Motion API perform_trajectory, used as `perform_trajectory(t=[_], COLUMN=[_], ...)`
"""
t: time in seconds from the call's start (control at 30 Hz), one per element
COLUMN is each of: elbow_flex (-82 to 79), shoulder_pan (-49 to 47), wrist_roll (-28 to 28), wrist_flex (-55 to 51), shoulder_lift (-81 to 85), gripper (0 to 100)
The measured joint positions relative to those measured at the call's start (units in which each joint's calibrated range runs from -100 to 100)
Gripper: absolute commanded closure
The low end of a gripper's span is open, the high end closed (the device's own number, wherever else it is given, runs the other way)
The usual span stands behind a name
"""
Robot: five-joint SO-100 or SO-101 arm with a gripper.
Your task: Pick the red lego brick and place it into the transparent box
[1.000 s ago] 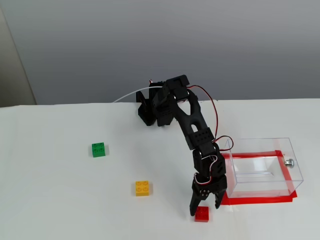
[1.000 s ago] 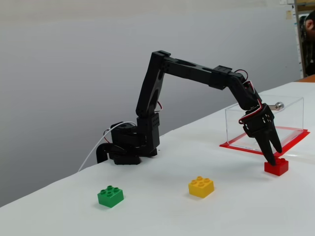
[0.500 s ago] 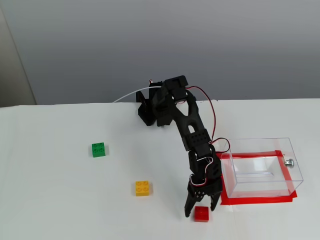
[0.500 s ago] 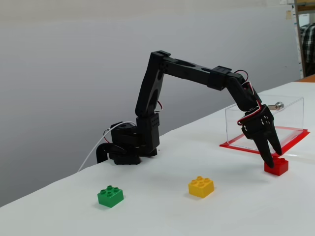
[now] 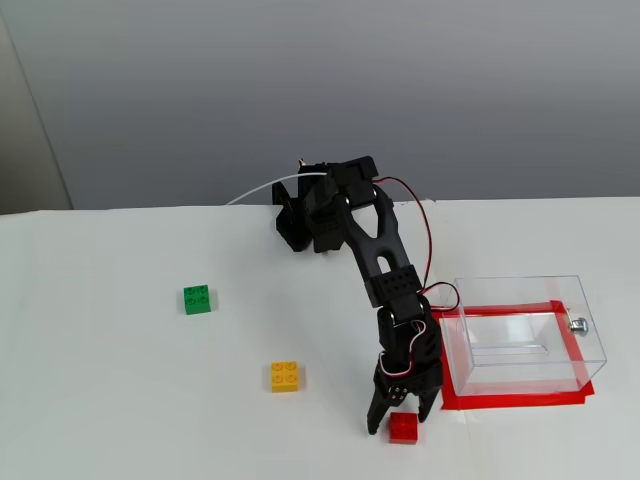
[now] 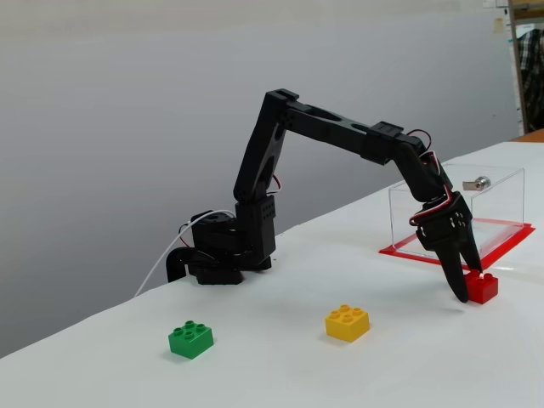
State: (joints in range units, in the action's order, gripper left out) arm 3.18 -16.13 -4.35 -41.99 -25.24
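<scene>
White table, grey wall behind. Gripper (image 5: 399, 421) stood low, fingers spread, with nothing clamped. The red brick (image 5: 404, 428) sat on the table between the fingertips, nearer the right-hand one in a fixed view, just beside the box (image 5: 522, 343) and its red tape border. Closing looked the next step.

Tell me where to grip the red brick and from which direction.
Grip the red lego brick across two opposite flat side walls, coming from above. It sits flat, studs up, on the table, sides free. The tool already straddles it; probably just descend and close.
</scene>
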Motion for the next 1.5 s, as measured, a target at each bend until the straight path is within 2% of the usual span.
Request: perform_trajectory(t=[1.5], elbow_flex=[4.0], shoulder_pan=[-1.0], wrist_roll=[0.0], wrist_flex=[3.1], shoulder_lift=[-4.2], gripper=[68])
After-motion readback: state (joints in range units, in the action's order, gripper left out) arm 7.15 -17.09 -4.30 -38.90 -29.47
